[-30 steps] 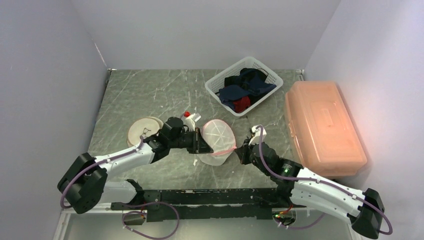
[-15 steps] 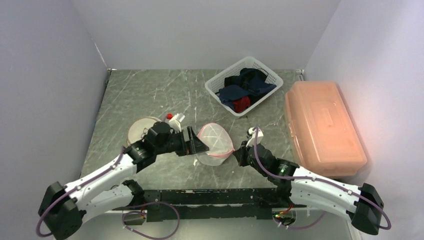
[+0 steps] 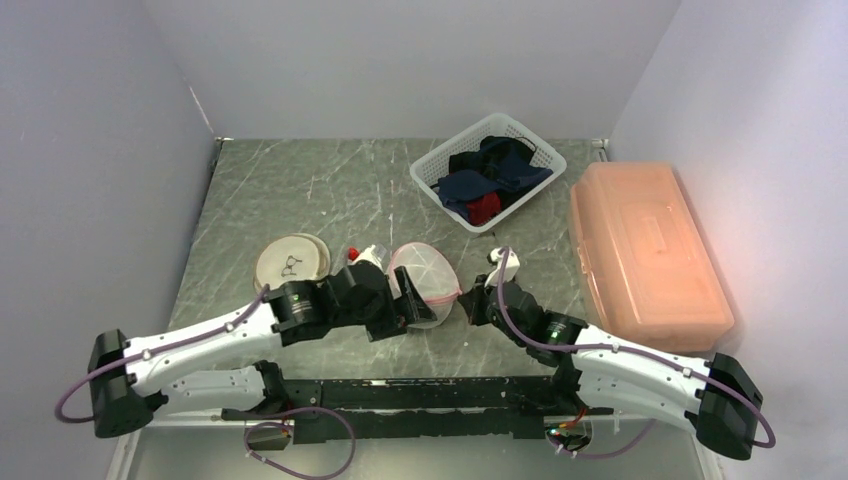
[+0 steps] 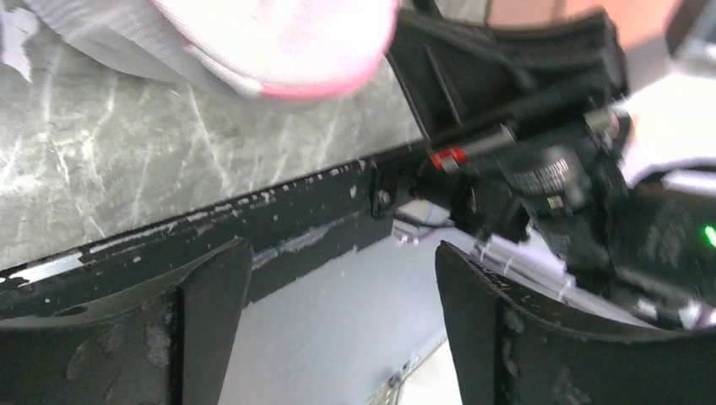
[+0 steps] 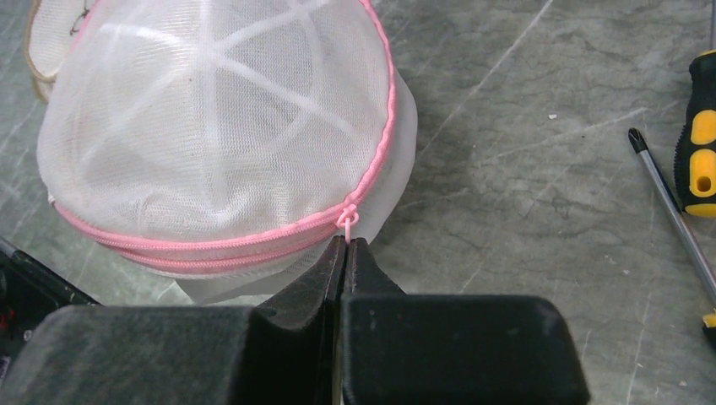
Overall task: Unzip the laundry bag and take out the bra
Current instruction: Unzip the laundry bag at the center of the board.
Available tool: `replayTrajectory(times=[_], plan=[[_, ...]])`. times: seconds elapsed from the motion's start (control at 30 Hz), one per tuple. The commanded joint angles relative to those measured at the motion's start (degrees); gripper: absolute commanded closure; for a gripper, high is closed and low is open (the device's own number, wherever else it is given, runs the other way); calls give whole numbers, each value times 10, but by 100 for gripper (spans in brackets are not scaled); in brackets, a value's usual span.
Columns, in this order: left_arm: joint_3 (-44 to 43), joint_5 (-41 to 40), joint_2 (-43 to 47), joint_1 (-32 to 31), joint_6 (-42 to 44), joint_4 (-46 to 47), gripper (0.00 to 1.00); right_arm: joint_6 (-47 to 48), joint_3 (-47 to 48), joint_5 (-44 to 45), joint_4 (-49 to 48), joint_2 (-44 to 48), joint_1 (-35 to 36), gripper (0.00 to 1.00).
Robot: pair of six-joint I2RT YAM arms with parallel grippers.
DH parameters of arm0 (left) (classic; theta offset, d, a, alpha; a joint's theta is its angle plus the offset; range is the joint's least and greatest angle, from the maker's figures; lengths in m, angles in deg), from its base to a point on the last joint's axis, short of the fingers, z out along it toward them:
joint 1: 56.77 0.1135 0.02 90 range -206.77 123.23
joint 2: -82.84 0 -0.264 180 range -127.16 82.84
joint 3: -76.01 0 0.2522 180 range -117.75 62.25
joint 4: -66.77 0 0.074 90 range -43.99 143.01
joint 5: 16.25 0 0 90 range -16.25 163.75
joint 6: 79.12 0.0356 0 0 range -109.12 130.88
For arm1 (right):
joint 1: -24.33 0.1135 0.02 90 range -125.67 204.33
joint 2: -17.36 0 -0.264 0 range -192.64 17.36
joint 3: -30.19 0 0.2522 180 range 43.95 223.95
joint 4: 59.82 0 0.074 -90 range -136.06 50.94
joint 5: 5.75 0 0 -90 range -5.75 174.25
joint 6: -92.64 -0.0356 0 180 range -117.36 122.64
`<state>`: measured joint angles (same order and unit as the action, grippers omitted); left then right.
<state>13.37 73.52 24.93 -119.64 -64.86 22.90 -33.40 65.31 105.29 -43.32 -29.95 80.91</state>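
the mesh bag sits on the counter a little toward 6 o'clock from its middle, its pink zip closed where it shows, and i can't make out the bra through the mesh. the right jaws, at the bag's 4 o'clock, are pinching the zip pull. the left jaws, just beside the bag at its 7 o'clock, are spread and hold nothing.
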Motion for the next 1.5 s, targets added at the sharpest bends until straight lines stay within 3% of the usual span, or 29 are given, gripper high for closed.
replayTrajectory(times=[0.0,0.17,0.23,0.7,1.0,1.47], plan=[[-16,-98,-55,-6,-92,22,20,1,23,12,-46,0,3,100],[-57,-122,-139,-6,-140,24,41,6,21,7,-39,10,3,100],[-68,-128,-155,-7,-152,33,44,8,18,8,-33,18,3,100],[-100,-199,-200,-24,-215,18,40,11,-10,-5,-35,47,7,100],[-69,-242,-201,-24,-230,41,34,20,-21,-23,-48,55,22,100],[-42,-234,-211,-17,-219,75,60,40,-39,-48,-57,94,37,100]])
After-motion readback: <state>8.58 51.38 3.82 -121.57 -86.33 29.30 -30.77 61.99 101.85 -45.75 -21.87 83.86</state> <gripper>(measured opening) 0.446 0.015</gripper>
